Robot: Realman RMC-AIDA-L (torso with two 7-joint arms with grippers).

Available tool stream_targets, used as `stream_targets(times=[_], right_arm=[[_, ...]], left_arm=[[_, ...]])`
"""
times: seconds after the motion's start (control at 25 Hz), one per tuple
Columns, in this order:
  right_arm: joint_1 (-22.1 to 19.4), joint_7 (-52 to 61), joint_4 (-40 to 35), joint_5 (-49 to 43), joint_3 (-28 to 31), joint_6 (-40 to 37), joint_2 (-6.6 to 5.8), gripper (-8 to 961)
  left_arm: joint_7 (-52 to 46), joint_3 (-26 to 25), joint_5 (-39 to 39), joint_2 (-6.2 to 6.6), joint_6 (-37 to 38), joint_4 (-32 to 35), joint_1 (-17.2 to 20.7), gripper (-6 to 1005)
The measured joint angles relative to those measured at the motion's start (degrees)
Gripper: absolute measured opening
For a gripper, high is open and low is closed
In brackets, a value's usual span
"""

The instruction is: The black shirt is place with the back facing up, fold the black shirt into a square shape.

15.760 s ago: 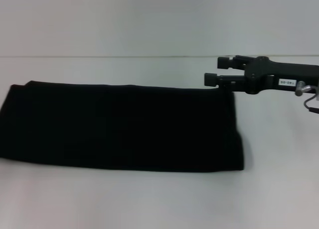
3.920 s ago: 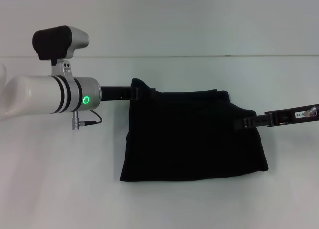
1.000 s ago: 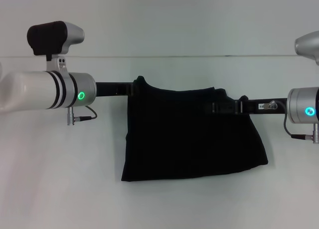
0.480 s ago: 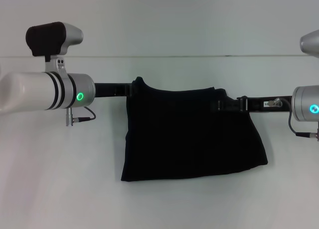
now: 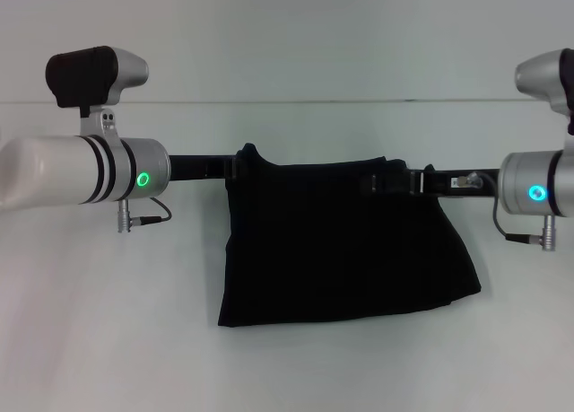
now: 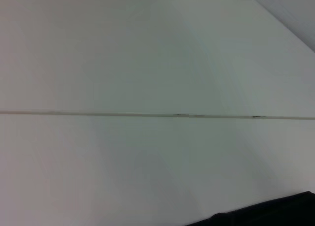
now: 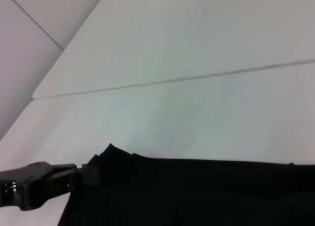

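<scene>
From my seat the black shirt (image 5: 345, 241) reads as soft matt cloth, soaking up light with no sheen, its folds barely showing. The table (image 5: 108, 340) under it looks smooth and white, faintly satin, with a thin seam line across it. My left arm's wrist shell (image 5: 63, 171) is glossy white plastic banded with black rings, beside brushed silvery metal. The left gripper (image 5: 240, 167) and right gripper (image 5: 395, 180) are matt black hard material where they meet the cloth.

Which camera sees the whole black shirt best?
The head view: the whole folded black shirt shows, held at its far edge. The right wrist view catches only that edge; the left wrist view shows just a dark sliver.
</scene>
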Motion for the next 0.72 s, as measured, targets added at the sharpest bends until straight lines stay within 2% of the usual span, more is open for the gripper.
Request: stream_targets(times=[0.52,0.72], right_arm=[[0.6,-3.8,1.5,5.5,-0.1,6.2,2.16,894],[0.4,-9.0,2.9,10.0,0.0,6.8,2.20,894]], left_arm=[[0.3,-0.3,0.0,0.09,0.0,0.2,0.2,11],[0.3,-0.3,0.0,0.14,-0.3,0.1,0.3,11]])
